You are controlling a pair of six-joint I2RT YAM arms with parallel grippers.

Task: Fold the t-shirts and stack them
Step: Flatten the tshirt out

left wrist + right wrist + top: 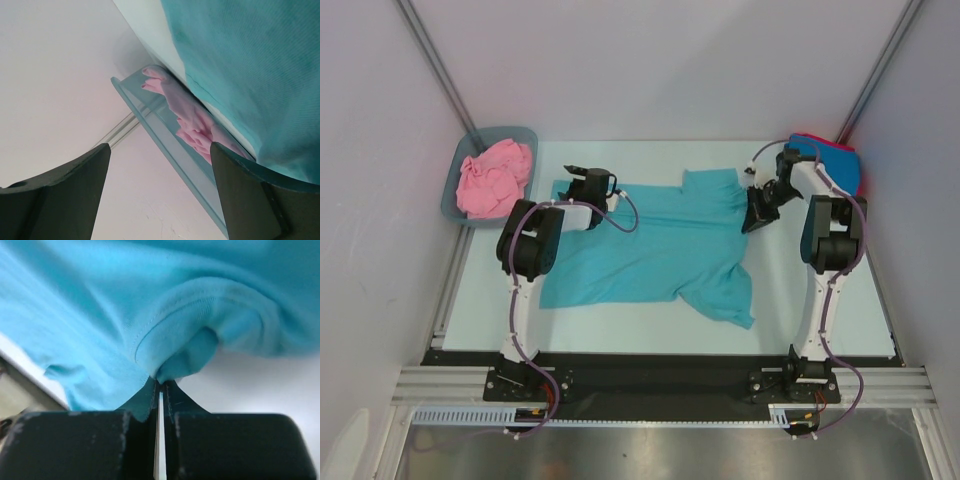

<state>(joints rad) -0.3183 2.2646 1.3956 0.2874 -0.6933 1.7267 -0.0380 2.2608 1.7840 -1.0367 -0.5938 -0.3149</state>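
One fold of the soft teal t-shirt is clamped tight between the right fingers; left fingers are spread wide beside it.

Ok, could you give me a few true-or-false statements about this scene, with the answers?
1. The right hand is pinching the teal cloth t-shirt. True.
2. The pink cloth t-shirt is spread out flat. False: it sits crumpled in the grey-blue plastic tub.
3. The left hand is open and holds nothing. True.
4. The teal t-shirt is folded into a neat square. False: it lies spread out, sleeves showing.
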